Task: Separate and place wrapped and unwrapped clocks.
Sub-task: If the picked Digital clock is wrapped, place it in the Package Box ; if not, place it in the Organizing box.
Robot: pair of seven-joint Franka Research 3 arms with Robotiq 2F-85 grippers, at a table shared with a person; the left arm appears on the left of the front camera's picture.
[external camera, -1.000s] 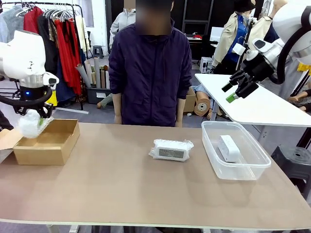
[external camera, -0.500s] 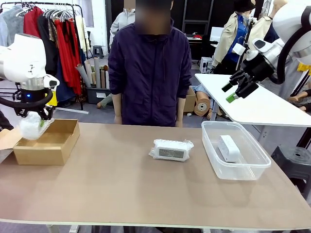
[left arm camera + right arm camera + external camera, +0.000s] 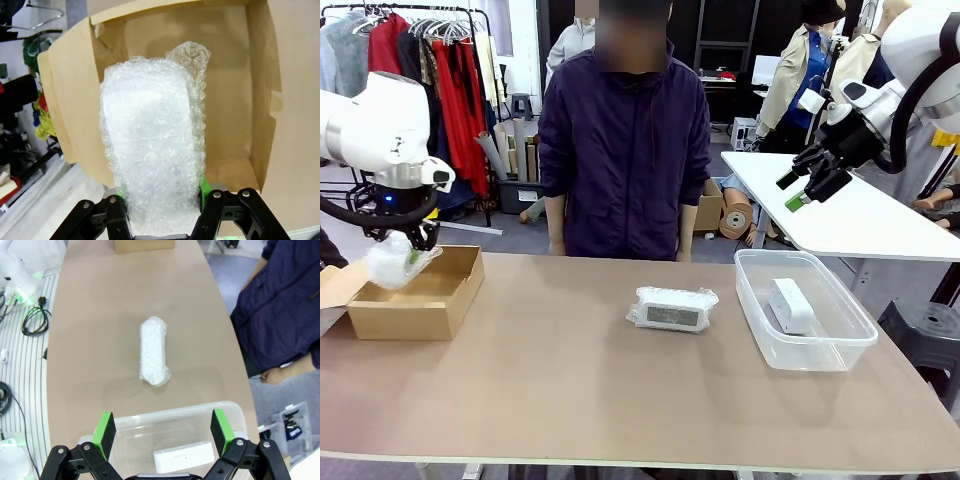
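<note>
My left gripper (image 3: 408,250) is shut on a bubble-wrapped clock (image 3: 390,262) and holds it just above the open cardboard box (image 3: 440,300) at the table's left. In the left wrist view the wrapped clock (image 3: 152,150) hangs between the green pads, over the box's bare floor (image 3: 227,90). A second wrapped clock (image 3: 670,308) lies at mid-table, also visible as the wrapped clock (image 3: 153,350). The bare white clock (image 3: 790,305) lies in the clear plastic tub (image 3: 840,345), seen too as the bare clock (image 3: 182,457). My right gripper (image 3: 802,188) hangs open, high above the tub.
A person in a dark jacket (image 3: 625,140) stands at the table's far edge, arms down. A white side table (image 3: 850,215) stands at the right behind the tub. The box's flap (image 3: 335,285) sticks out to the left. Bare tabletop spreads across the front.
My left arm has carried the wrapped clock slightly right and over the box's opening. The right arm, the person and the other clocks have stayed put.
</note>
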